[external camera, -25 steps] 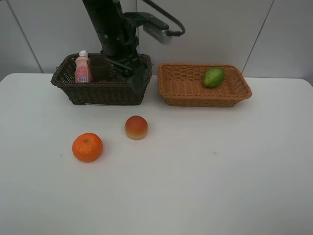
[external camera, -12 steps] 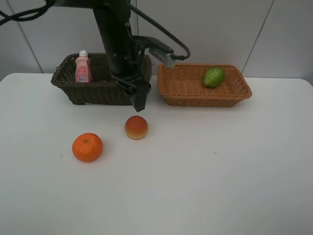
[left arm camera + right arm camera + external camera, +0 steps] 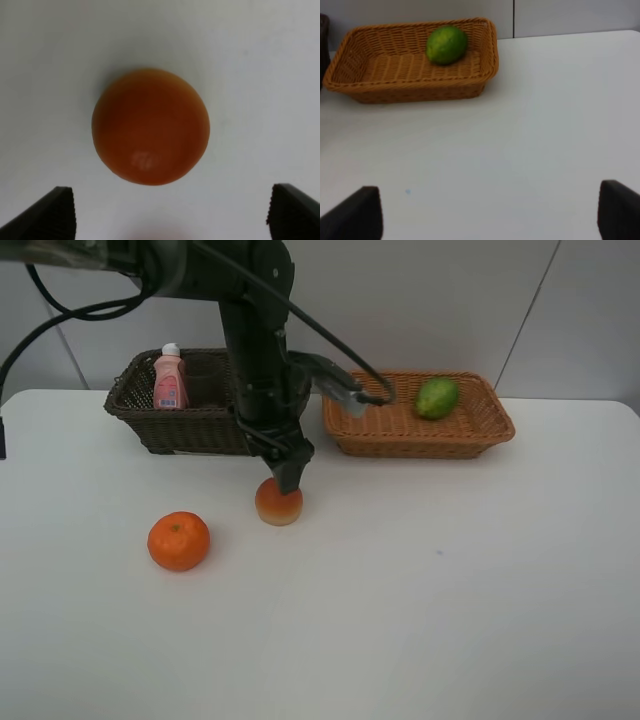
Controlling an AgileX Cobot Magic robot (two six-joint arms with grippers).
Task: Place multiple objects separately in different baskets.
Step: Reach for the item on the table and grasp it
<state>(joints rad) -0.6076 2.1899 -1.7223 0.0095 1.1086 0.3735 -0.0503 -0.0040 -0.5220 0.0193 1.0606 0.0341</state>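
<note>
Left gripper (image 3: 290,478), jaws wide, directly above red-orange fruit (image 3: 279,506)

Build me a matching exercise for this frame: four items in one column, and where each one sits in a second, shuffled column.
Items
1. pink bottle
2. green fruit
3. orange
4. peach-like fruit

Places
A. just below the open left gripper
B. in the dark brown basket
C. on the table, with no gripper over it
D. in the light tan basket

Pairs: 1-B, 2-D, 3-C, 4-A
</note>
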